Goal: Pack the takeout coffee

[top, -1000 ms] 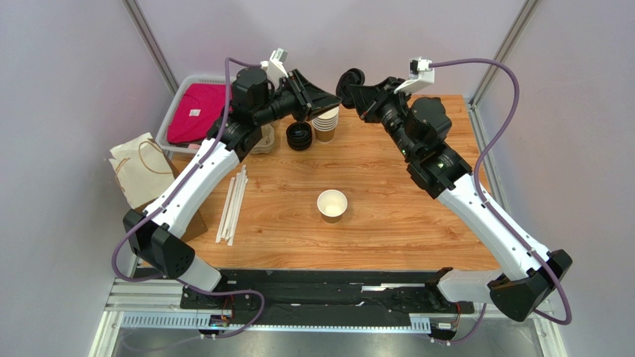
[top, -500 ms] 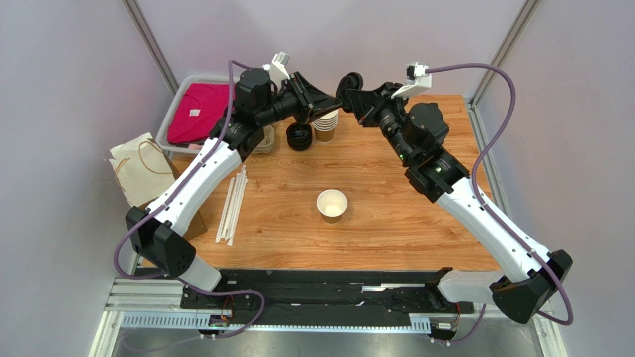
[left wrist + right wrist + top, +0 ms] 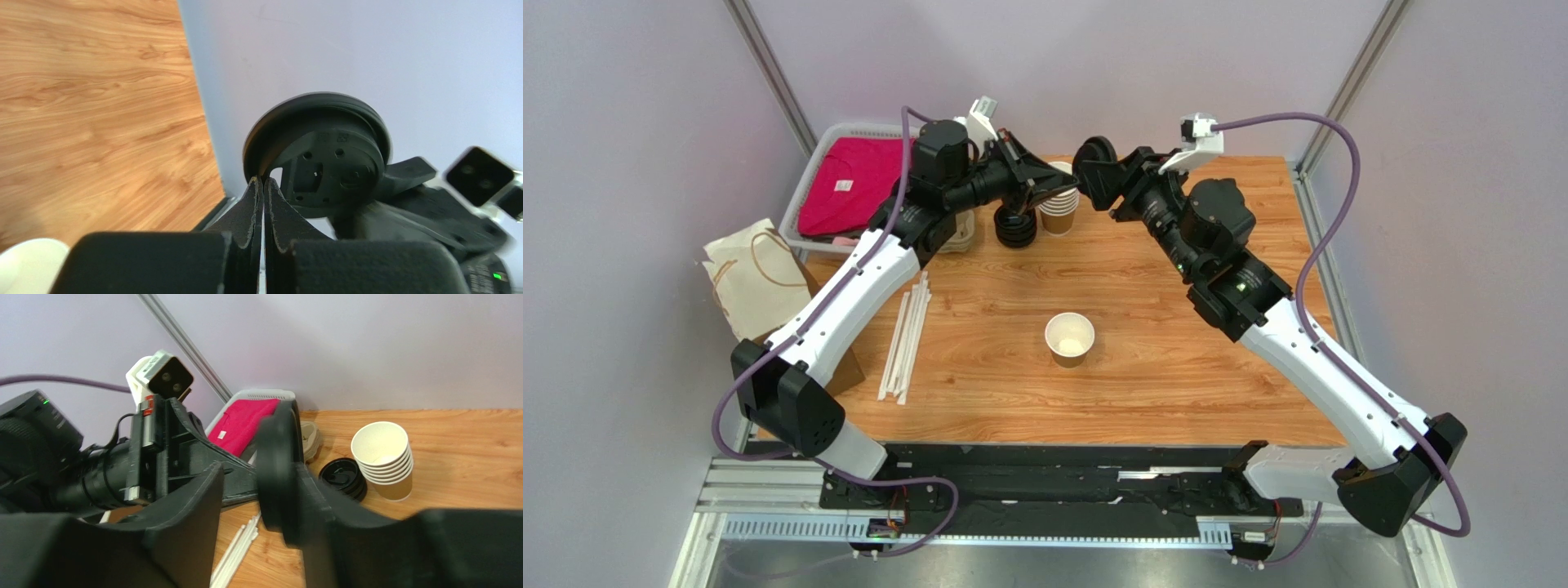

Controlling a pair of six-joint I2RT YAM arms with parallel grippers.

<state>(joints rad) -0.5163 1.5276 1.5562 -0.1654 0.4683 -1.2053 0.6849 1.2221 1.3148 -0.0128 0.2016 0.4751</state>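
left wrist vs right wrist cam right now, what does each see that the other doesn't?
Left wrist only: the black lid's round face, and the spot where the left gripper pinches its rim. Right wrist only: the stack of paper cups, the pile of loose lids, the pink cloth in its basket, the straws. Both: that lid, edge-on from the right wrist, the left gripper, and the wood table.

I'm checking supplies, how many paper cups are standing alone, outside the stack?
1: an open paper cup mid-table, nearer the arms than the cup stack. None seem hidden.
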